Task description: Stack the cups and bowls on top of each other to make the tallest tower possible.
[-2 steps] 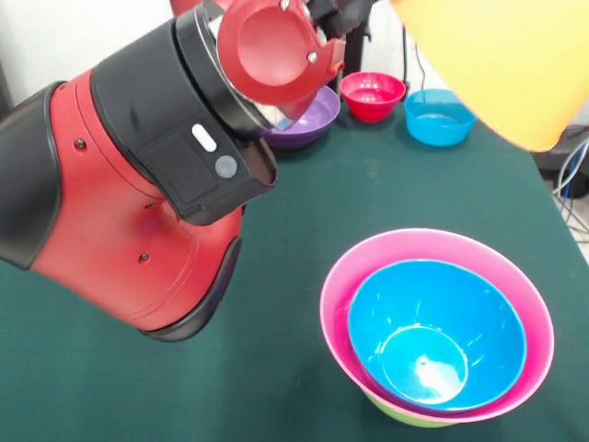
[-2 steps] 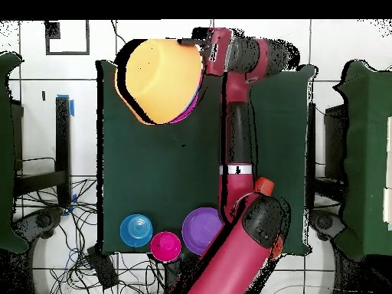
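Tower [image 1: 433, 368]: sits near-right on the green table [image 1: 276, 212]. A blue bowl [image 1: 437, 331] nests in the pink bowl [image 1: 336, 304], with a green bowl [image 1: 405, 416] just peeking out beneath. Rims up, each one cupped in the next, which keeps the pile steady but low.

Orange bowl [image 1: 497, 64]: large, held high in the air at top right of the front view. From above, the orange bowl [image 2: 162, 80] covers the tower almost entirely; only a sliver of pink shows at its edge. My guess is that it is carried there to go onto the pile.

Gripper: closed on the orange bowl. It lies somewhere at the bowl's edge in the overhead view. The bowl hangs clear of the table, so the gripper holds it.

Arm [image 1: 120, 203]: bulks across the left of the front view, elbow low over the cloth, reaching toward the tower end.

Loose bowls: purple [image 1: 308, 120], magenta-red [image 1: 372, 95] and a small blue one [image 1: 436, 117] wait in a row at the far edge, well apart from the tower, rims up and easy to reach.

Cup: an orange-red one shows beside the arm in the overhead view.

Progress: early, by my reckoning; three bowls not yet stacked.
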`<action>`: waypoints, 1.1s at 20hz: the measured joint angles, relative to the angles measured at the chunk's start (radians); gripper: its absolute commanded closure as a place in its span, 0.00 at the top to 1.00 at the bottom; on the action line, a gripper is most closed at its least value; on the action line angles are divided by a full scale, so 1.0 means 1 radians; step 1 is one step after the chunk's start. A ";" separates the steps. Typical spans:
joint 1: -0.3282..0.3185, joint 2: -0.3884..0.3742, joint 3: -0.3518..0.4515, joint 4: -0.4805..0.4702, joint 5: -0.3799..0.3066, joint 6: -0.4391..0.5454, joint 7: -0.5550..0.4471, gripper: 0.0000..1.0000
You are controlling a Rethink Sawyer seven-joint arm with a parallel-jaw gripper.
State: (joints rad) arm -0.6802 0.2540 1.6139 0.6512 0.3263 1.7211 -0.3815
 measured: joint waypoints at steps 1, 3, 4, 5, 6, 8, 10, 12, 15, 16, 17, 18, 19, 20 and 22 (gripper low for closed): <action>0.000 -0.001 -0.009 -0.005 -0.002 0.000 0.000 0.00; 0.000 -0.005 -0.026 -0.017 -0.006 0.000 0.000 0.00; 0.000 -0.006 -0.031 -0.020 -0.006 0.000 0.000 0.00; 0.000 -0.008 -0.037 -0.024 -0.006 0.000 0.000 0.00; 0.000 -0.014 -0.051 -0.032 -0.006 0.000 0.000 0.00; 0.000 -0.018 -0.061 -0.036 -0.006 0.000 0.000 0.00; 0.000 -0.022 -0.071 -0.040 -0.006 0.000 0.000 0.00; 0.000 -0.024 -0.077 -0.043 -0.006 0.000 0.000 0.00; 0.000 -0.026 -0.080 -0.046 -0.006 0.000 0.000 0.00; 0.000 -0.027 -0.081 -0.046 -0.006 0.000 0.000 0.00; 0.000 -0.028 -0.082 -0.046 -0.006 0.000 0.000 1.00; 0.000 -0.030 -0.084 -0.046 -0.007 0.000 0.000 1.00; 0.000 -0.032 -0.087 -0.047 -0.007 -0.002 0.000 1.00; 0.000 -0.036 -0.095 -0.048 -0.006 0.000 0.000 1.00; 0.000 -0.041 -0.104 -0.048 -0.006 0.000 0.000 1.00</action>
State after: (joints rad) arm -0.6800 0.2129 1.5095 0.6030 0.3203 1.7209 -0.3815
